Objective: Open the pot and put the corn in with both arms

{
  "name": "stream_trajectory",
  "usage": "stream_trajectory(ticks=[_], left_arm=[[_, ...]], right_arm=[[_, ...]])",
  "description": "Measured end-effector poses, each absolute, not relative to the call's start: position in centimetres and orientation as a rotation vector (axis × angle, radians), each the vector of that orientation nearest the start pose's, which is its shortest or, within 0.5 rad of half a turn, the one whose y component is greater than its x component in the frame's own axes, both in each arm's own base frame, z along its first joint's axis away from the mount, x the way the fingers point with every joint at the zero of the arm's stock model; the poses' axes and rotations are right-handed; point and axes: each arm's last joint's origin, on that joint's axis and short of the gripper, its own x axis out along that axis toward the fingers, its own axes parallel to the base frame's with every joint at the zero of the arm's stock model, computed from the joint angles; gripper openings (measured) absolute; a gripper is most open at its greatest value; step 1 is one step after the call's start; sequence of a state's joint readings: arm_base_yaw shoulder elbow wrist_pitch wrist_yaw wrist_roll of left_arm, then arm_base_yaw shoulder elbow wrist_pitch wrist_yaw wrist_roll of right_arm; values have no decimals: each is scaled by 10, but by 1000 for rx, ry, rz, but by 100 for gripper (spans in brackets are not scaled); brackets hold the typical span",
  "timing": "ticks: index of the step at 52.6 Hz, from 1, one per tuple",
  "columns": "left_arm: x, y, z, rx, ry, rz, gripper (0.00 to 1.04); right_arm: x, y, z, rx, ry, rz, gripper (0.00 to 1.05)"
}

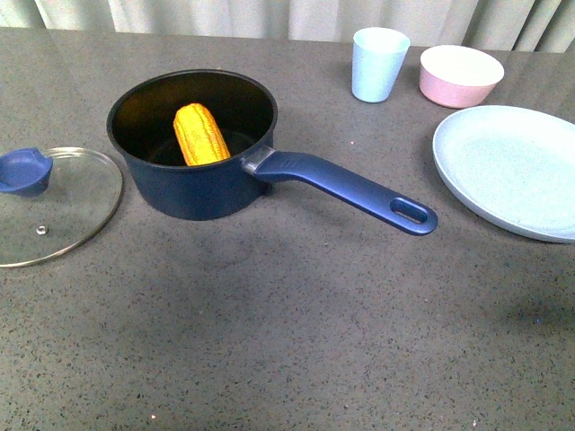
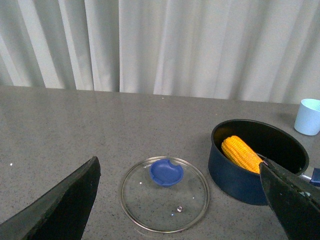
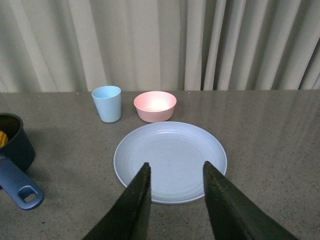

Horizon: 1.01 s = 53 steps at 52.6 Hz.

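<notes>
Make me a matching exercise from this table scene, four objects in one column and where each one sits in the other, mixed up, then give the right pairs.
Objects:
1. corn
2. glass lid
3. light blue cup
4. large plate

Places:
A. far side of the table, beside the pink bowl
B. inside the pot
C. flat on the table, left of the pot
D. right of the pot's handle tip

Pairs: 1-B, 2-C, 3-A, 4-D

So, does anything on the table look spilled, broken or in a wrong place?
Nothing stands out. The corn leans inside the open pot, and the glass lid lies flat on the table beside it, knob up. The cup, pink bowl and plate stand upright and empty, with no spill visible.
</notes>
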<state>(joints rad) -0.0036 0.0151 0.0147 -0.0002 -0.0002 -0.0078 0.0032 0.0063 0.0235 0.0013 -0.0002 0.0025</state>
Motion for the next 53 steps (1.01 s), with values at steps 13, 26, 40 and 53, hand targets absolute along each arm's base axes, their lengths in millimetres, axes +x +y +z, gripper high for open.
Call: stream_trajectory(ticks=[13, 26, 40, 53], left_arm=[[98, 0, 167, -8, 1, -3, 96], [98, 0, 167, -8, 1, -3, 96], [98, 0, 167, -8, 1, -3, 96], [98, 0, 167, -8, 1, -3, 96]], right_arm=[[97, 0, 171, 3, -19, 3, 77], [97, 0, 171, 3, -19, 3, 95], [97, 0, 171, 3, -19, 3, 96], [97, 0, 171, 3, -19, 3, 96]])
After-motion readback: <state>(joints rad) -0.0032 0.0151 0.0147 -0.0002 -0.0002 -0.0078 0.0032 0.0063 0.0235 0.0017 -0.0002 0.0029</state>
